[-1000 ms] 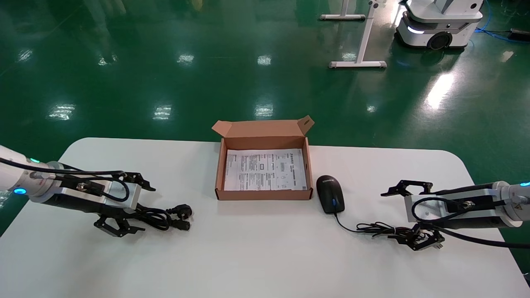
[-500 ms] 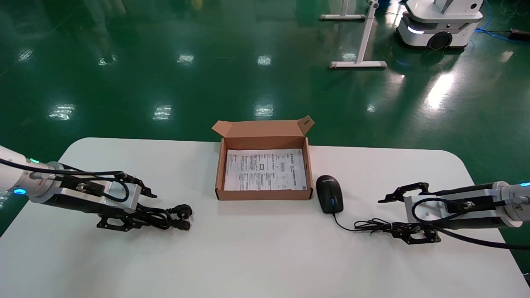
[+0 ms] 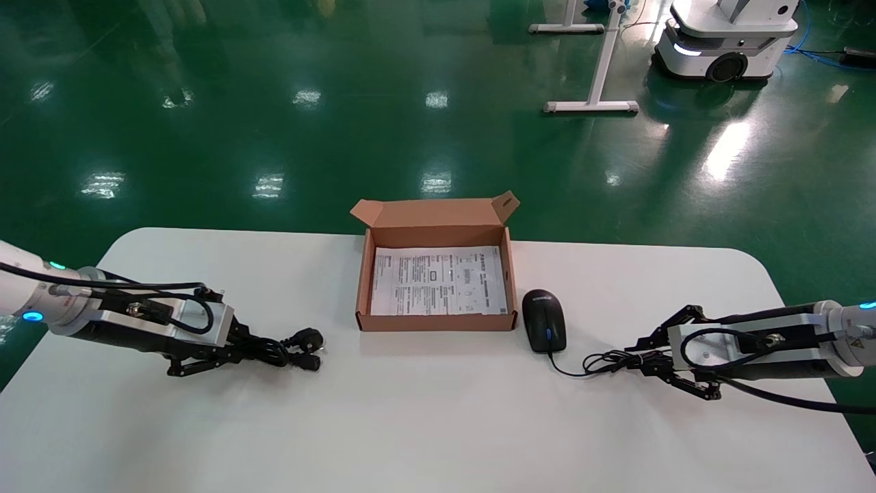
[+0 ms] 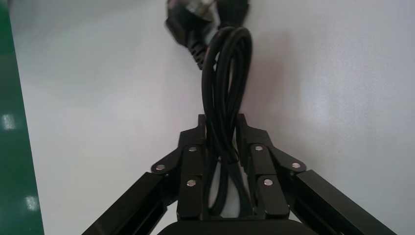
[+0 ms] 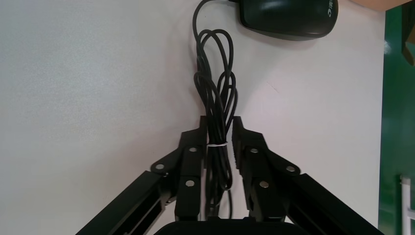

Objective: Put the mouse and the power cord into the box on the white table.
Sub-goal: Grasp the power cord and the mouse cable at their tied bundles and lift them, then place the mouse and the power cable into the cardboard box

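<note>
The open brown box (image 3: pixel 434 321) stands mid-table on the white table (image 3: pixel 438 418), a printed sheet (image 3: pixel 438 281) on its bottom. To its left lies the bundled power cord (image 3: pixel 291 346) (image 4: pixel 226 68), plug end toward the box; my left gripper (image 3: pixel 241 347) (image 4: pixel 221 121) is shut on the bundle. Just right of the box sits the black mouse (image 3: pixel 545 320) (image 5: pixel 288 14). Its thin cable (image 3: pixel 602 361) (image 5: pixel 215 83), tied in a bundle, runs to my right gripper (image 3: pixel 647 356) (image 5: pixel 219 122), which is shut on it.
The box's lid flap (image 3: pixel 434 211) stands up at the far side. Beyond the table is green floor with a white stand's feet (image 3: pixel 592 105) and a white mobile robot base (image 3: pixel 725 34) at the back right. Bare tabletop lies in front of the box.
Both grippers went from wide open to shut, the left on the power cord, the right on the mouse's cable bundle. The cord and cable shifted slightly toward the box.
</note>
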You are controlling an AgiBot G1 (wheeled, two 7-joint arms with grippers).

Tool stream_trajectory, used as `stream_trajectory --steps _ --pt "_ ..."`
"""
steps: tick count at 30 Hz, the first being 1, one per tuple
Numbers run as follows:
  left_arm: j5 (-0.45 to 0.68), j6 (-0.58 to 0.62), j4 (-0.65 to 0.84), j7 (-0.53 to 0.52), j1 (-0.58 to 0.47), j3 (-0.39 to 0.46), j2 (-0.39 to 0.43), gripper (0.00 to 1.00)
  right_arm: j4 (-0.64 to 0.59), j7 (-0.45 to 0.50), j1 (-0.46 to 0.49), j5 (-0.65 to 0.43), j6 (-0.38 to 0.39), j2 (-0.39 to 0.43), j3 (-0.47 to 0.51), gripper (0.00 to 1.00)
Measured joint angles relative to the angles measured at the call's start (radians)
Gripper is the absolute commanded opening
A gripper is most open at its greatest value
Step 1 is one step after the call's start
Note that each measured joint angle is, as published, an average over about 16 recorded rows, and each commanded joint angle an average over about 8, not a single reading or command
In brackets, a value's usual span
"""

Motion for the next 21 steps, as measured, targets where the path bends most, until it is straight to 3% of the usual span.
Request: stream_trajectory --steps 13,21 --pt "-0.047 0.002 -0.038 -0.053 -0.127 -0.041 -0.051 0.00 0.051 0.009 0.110 0.061 -0.014 0.017 0.046 0.00" --pt "-0.123 -0.052 -0.081 -0.115 -0.218 -0.103 -0.070 0.00 0.112 0.026 0.197 0.126 -0.011 -0.016 0.092 0.00"
